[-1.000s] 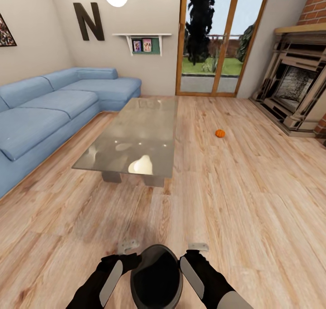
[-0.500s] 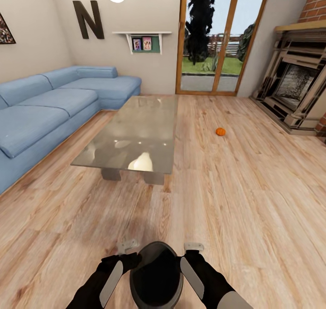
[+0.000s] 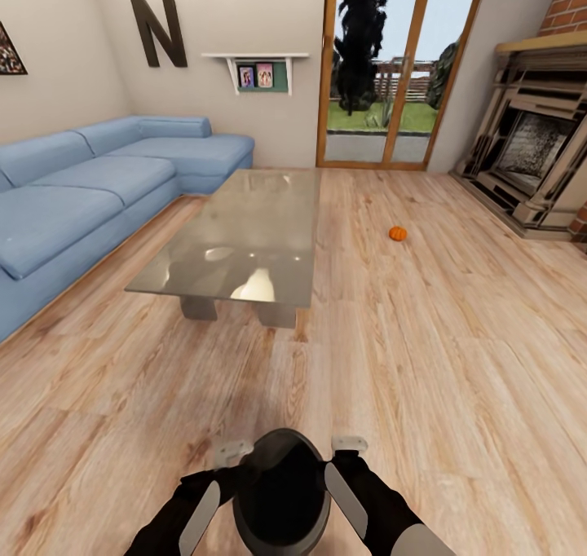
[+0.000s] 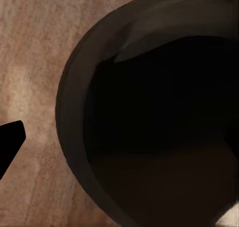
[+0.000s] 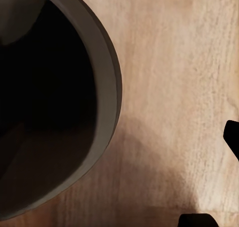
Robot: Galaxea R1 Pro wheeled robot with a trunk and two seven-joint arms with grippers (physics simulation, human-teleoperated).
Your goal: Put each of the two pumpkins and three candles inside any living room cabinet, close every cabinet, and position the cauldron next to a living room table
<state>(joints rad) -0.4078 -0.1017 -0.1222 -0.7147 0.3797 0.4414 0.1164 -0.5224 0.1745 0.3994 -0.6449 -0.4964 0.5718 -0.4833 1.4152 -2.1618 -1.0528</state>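
You carry the cauldron [image 3: 281,499] between both arms, over the floor [image 3: 456,393] short of the worktop's [image 3: 244,242] near edge. Whether the left gripper [image 3: 232,452] or the right gripper [image 3: 349,443] is clamped on its rim, I cannot tell, so roll gently. Stop just beside the near edge and lower it level. A pumpkin [image 3: 397,233] lies off the right edge.

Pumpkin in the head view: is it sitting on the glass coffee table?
No, the pumpkin lies on the wooden floor, apart from the table and off to its right.
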